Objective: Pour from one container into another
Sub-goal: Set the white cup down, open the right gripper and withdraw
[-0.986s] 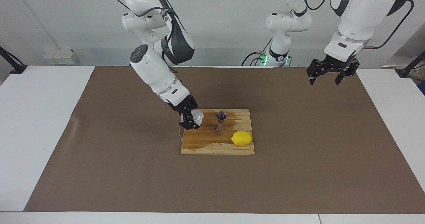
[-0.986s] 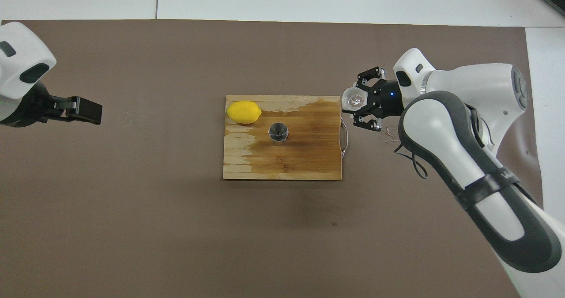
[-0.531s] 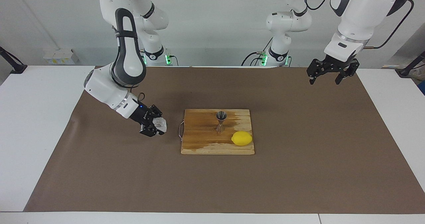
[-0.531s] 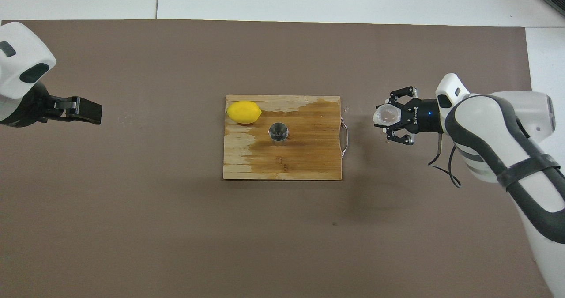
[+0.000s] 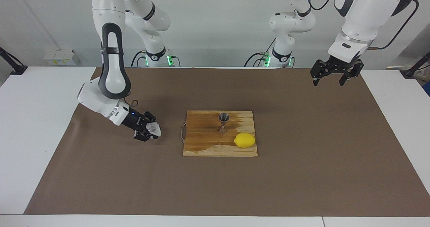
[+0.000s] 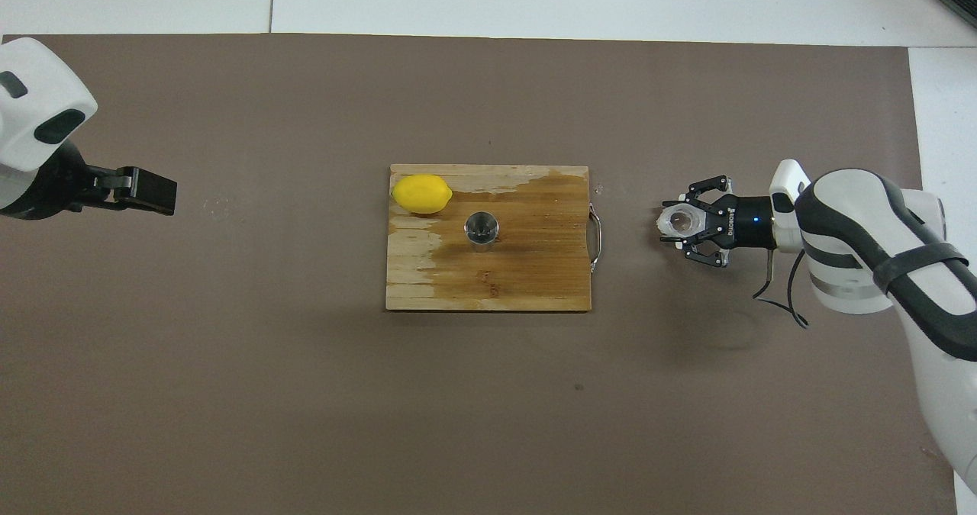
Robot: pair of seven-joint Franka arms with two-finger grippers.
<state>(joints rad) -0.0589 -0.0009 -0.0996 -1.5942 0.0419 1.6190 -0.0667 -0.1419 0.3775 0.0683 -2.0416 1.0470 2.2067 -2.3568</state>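
The small translucent whitish cup sits inside my right gripper, low at the brown mat and beside the board's handle, toward the right arm's end of the table. Whether the gripper still presses on the cup cannot be made out. The steel hourglass jigger stands upright in the middle of the wooden cutting board. My left gripper waits open and empty, high over the mat at the left arm's end.
A yellow lemon lies on the board's corner, farther from the robots than the jigger. The board's wire handle faces the cup. A brown mat covers most of the white table.
My right arm swung the cup away from the board's edge toward its own end of the table and lowered it to the mat. The left arm has not moved.
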